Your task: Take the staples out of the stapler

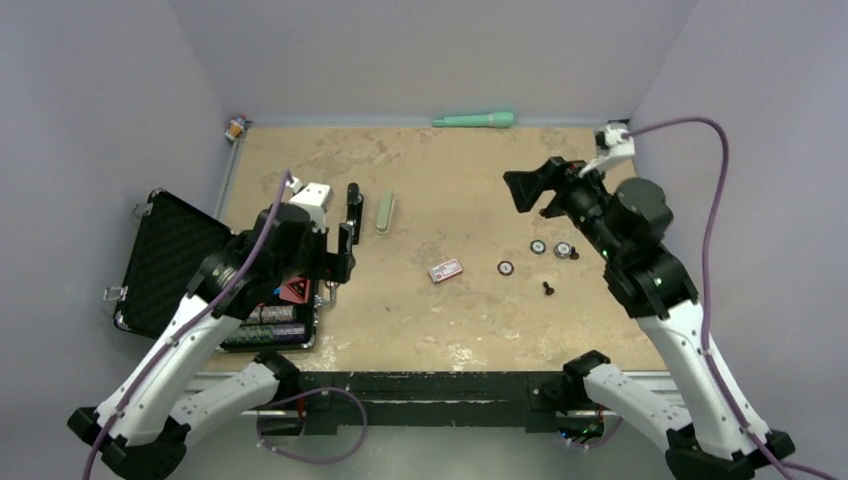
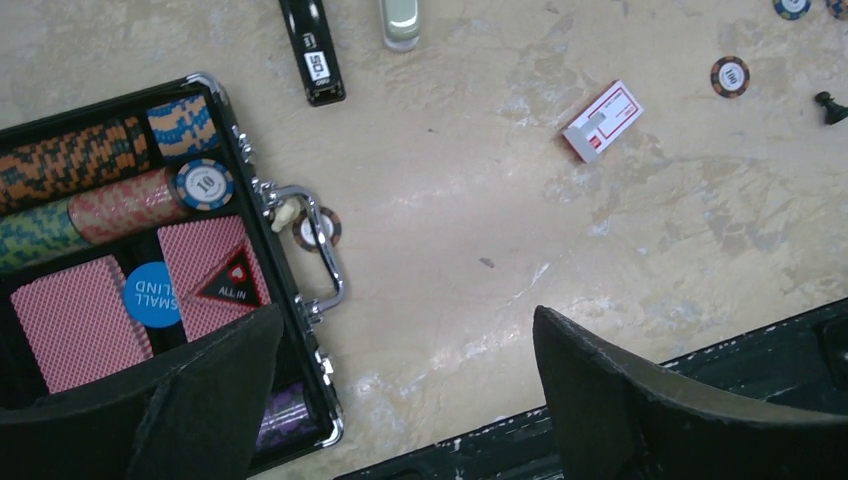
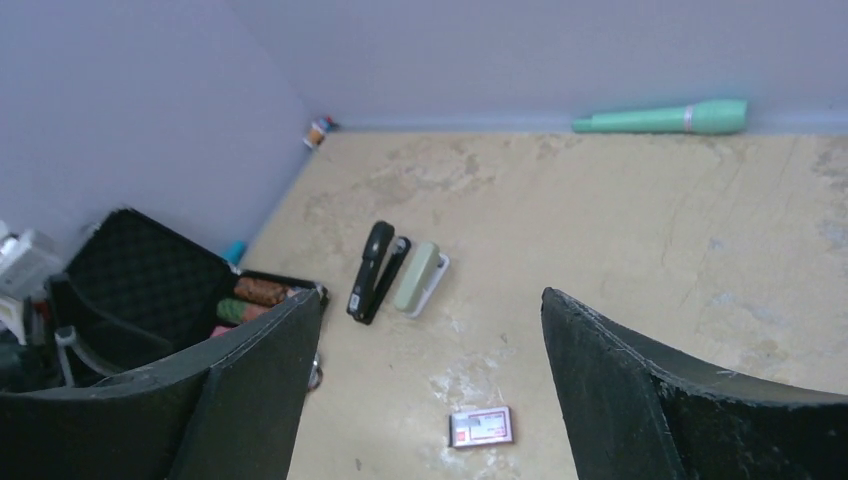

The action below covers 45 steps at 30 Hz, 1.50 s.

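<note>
The black stapler (image 1: 353, 203) lies flat on the tan table, left of centre, beside a pale green oblong piece (image 1: 385, 213). In the right wrist view the stapler (image 3: 377, 272) shows two long black parts slightly splayed. It also sits at the top edge of the left wrist view (image 2: 312, 50). The staples cannot be made out in any view. My left gripper (image 1: 342, 258) (image 2: 405, 320) hangs open just nearer than the stapler, holding nothing. Over the right half of the table, my right gripper (image 1: 530, 190) (image 3: 432, 298) is raised, open and empty, pointing toward the stapler.
An open black case (image 1: 170, 260) of poker chips and cards lies at the left, its handle (image 2: 325, 265) beside my left fingers. A small red-and-white box (image 1: 446, 270), loose chips (image 1: 538, 247) and a black pawn (image 1: 548, 289) lie mid-table. A green tube (image 1: 475, 120) rests by the back wall.
</note>
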Motion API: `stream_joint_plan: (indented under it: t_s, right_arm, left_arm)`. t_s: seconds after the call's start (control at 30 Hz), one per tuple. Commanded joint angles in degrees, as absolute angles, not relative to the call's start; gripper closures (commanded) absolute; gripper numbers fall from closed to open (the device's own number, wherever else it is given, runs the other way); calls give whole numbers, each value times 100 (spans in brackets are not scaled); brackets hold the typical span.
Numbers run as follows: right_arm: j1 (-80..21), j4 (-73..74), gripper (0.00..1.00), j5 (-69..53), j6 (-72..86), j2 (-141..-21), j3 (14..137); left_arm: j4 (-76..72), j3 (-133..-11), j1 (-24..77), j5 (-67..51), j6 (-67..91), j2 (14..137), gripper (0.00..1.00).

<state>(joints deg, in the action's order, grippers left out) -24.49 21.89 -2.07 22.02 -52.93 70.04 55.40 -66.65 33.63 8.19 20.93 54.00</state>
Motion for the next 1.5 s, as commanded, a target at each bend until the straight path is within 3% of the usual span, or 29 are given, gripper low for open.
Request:
stream_joint_plan:
  t_s: [0.0,0.2,0.4,0.63,1.47]
  right_arm:
    - [-2472,1082,15,246,2669,-4188,6249]
    - [-2476,987,8,396,3119,-2855,5082]
    - [-2472,2042,4,306,3388,-2610,4640]
    - [-2470,1952,4,-70,3427,-2377,4330]
    - [-2470,2179,1,423,3782,-2156,4309]
  left_arm:
    - [5307,-5938,3311,1130,1843,4485,0]
    - [4665,-4942,3312,1130,1663,3107,0]
    - [4549,-4558,3312,1384,1903,2271,0]
    - [4643,-4498,3308,1347,1998,2203,0]
    - [4687,-4455,3307,1292,2022,2193,0]
